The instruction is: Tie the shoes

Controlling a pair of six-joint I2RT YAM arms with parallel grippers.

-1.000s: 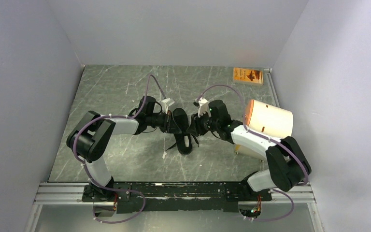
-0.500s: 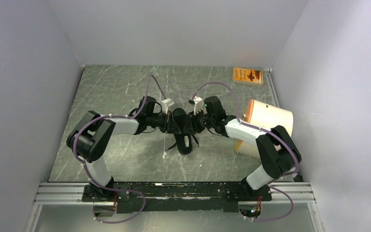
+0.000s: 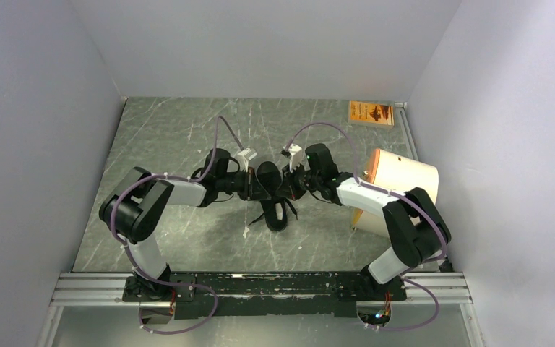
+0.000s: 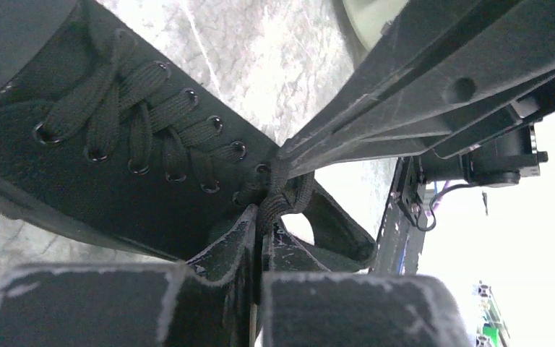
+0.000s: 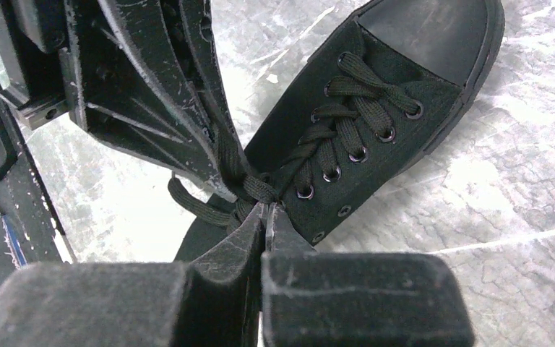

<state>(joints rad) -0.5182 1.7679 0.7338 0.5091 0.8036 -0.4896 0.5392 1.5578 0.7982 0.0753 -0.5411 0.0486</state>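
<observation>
Judging from the grips, midway through cinching the first crossing of the laces (image 5: 347, 119) on the black canvas low-top shoe (image 3: 277, 217), lying mid-bench between the arms, toe to the far side, heel to the near. Left fingers (image 4: 217, 267) pressed together on one flat woven strand right at the knot (image 4: 274, 189); right fingers (image 5: 231, 267) likewise clamped on the other strand from the opposite side, nearly tip to tip with the left. To do it well: pull apart evenly, left and right, low along the bench (image 3: 181, 137), so as not to lift or spin the light shoe; hold tension until seated against the top eyelets (image 5: 358, 154), then regrip farther out for loops. Soft, flat, slightly fuzzy laces, likely to hold by friction; metal-ringed eyelets; smooth rubbery toe cap (image 5: 433, 29); hard, scuffed finger blades; polished grey marbled bench, probably slippery under the sole.
</observation>
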